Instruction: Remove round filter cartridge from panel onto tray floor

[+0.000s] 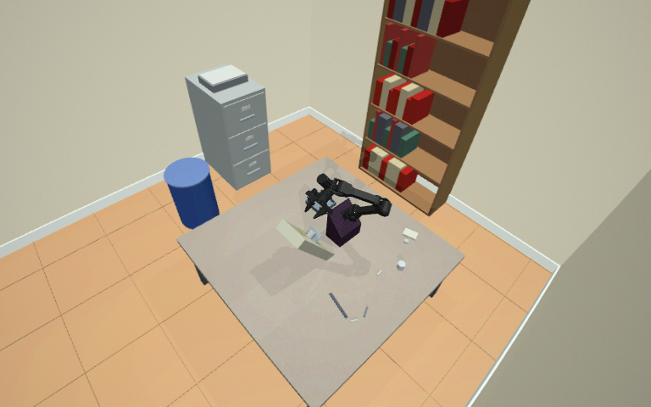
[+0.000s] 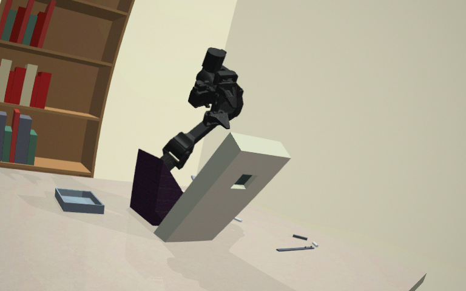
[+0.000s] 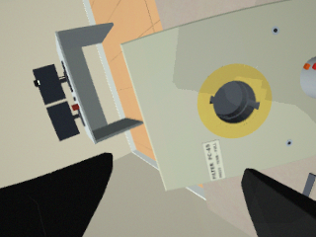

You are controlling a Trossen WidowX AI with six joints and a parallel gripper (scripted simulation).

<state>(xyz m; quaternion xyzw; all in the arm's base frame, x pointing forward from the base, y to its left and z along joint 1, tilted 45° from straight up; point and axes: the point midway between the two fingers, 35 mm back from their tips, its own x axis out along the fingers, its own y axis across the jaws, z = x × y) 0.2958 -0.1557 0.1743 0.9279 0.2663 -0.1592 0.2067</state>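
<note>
The service panel is a pale green sloped block. Its round socket is empty inside a yellow ring. The grey filter cartridge is out of the socket, cut off at the wrist view's right edge, with orange marks showing. It seems to lie near the panel's face, but its support and slots are hidden. My gripper is open and empty, above the panel's upper end, away from the cartridge. The blue-grey tray lies on the table; no cartridge shows in it.
A dark purple block stands under the arm's base, beside the panel. Several small items, among them a dark bar and a white cylinder, lie on the table. A bookshelf stands beyond.
</note>
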